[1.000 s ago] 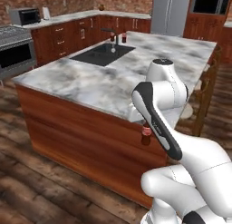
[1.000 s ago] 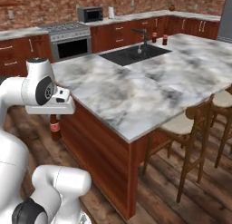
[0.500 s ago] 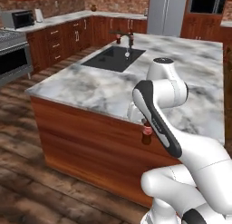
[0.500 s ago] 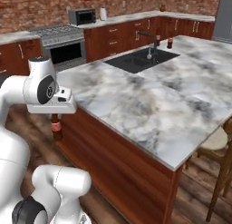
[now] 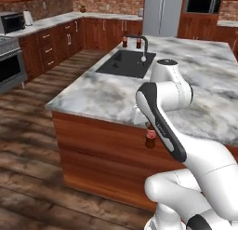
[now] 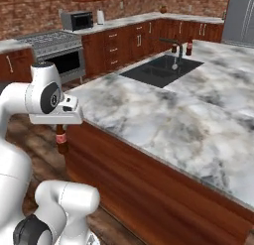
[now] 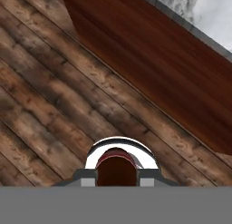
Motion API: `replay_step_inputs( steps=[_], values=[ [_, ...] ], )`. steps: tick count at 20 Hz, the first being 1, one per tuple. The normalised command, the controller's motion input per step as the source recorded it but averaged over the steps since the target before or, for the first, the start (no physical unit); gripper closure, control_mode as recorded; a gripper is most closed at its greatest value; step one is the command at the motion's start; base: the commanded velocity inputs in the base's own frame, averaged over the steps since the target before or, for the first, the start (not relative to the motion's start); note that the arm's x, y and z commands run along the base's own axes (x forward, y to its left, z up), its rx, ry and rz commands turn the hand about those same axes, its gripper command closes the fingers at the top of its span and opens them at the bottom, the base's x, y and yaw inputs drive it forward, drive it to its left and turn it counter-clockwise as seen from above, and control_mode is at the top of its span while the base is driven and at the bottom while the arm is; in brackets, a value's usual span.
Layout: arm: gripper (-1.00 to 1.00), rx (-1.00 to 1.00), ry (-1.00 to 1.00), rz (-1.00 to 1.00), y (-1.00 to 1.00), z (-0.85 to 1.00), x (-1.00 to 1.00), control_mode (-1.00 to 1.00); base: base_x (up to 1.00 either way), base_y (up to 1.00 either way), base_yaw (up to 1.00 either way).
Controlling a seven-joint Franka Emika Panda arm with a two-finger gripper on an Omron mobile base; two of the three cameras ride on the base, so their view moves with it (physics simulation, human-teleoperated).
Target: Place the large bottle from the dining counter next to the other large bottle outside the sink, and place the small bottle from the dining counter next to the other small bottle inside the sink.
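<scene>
The small dark brown bottle [image 5: 150, 139] with a red label hangs under my hand, beside the island's wood side and above the floor. My gripper [image 5: 149, 129] is shut on its neck; it also shows as gripper [image 6: 60, 128] and bottle [image 6: 61, 140]. In the hand view the bottle's top [image 7: 117, 165] sits between the fingertips of the gripper [image 7: 117, 177]. The black sink [image 5: 123, 64] [image 6: 161, 70] lies far across the marble dining counter [image 5: 107, 94] [image 6: 163, 120]. A small pale thing [image 6: 174, 67] under the faucet is too small to identify.
A black gooseneck faucet [image 5: 142, 40] stands behind the sink, with two dark red-labelled bottles [image 5: 124, 41] [image 5: 138, 43] beside it. A stove [image 6: 54, 45] and microwave [image 6: 77, 21] line the far wall. Wood floor [image 7: 54, 91] lies below the hand.
The whole picture has shifted, so the base has driven along the island. The arm and the held bottle keep the same place in the views.
</scene>
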Motion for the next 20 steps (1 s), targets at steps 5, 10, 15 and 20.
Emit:
replay_step_inputs(
  steps=[5,10,15,20],
  values=[
    [1.0,0.0,0.0,0.0,0.0,0.0,0.0,1.0,0.3,1.0,-0.25],
    [1.0,0.0,0.0,0.0,0.0,0.0,0.0,1.0,0.25,1.0,-0.25],
    [1.0,0.0,0.0,0.0,0.0,0.0,0.0,1.0,0.24,1.0,-0.29],
    [1.0,0.0,0.0,0.0,0.0,0.0,0.0,1.0,0.39,1.0,-0.32]
  ],
)
